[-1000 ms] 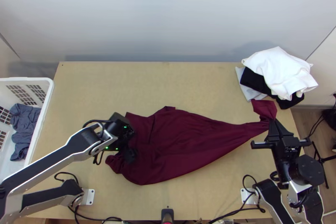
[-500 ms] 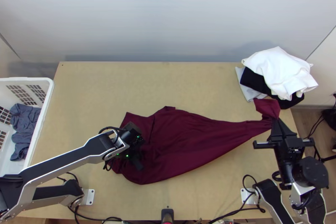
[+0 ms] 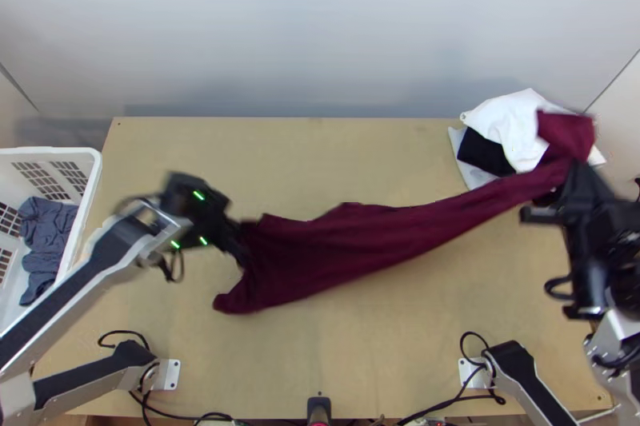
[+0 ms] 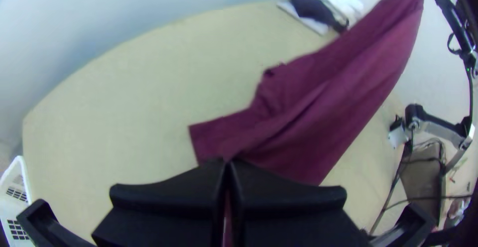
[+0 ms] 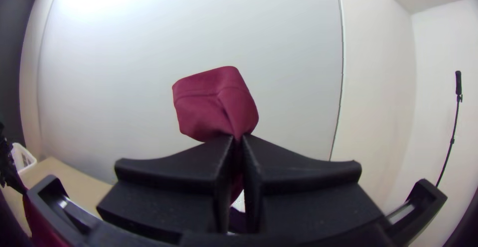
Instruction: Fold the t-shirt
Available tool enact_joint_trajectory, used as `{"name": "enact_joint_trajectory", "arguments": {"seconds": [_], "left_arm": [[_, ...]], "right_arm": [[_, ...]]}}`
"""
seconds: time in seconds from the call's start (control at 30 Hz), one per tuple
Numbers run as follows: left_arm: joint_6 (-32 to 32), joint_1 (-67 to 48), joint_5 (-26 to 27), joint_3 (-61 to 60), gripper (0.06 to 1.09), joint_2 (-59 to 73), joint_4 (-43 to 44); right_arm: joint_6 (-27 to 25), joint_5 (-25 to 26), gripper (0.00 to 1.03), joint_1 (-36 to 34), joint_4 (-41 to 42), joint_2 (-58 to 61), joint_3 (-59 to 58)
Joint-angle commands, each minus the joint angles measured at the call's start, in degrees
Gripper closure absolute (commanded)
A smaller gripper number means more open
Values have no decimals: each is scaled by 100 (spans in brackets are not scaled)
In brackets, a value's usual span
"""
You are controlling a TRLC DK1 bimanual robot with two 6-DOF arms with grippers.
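Top view had the t-shirt (image 3: 352, 242) strung over the table (image 3: 280, 162), left gripper (image 4: 229, 162) and right gripper (image 5: 239, 138) both clamped on it; no proper folds imo, so flattening and folding remained.

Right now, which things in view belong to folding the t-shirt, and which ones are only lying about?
For the job:
- maroon t-shirt, stretched out, not folded
- left end effector, shut on one end
- right end effector, shut on the other end

Lying about:
- white basket
- grey-blue cloth inside it
- pile of white, black and pale grey cloths
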Motion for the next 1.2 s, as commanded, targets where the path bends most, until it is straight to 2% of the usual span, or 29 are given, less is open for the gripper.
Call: {"name": "enact_joint_trajectory", "arguments": {"seconds": [0.0,0.13,0.37,0.8,1.17], "left_arm": [[59,1425,8,1919,103,-185,-311],[-117,1909,-45,2807,103,-361,137],[-179,1979,-186,3079,103,-915,1332],[50,2014,-546,2693,103,-932,1780],[305,2340,-546,2640,103,-818,2114]], "right_arm": [[30,222,100,-69,493,1368,1700],[21,283,100,-69,791,1922,2368],[39,292,100,282,1117,2493,3054],[21,292,100,502,1187,2704,3089],[-190,301,100,493,1328,2686,3019]]}}
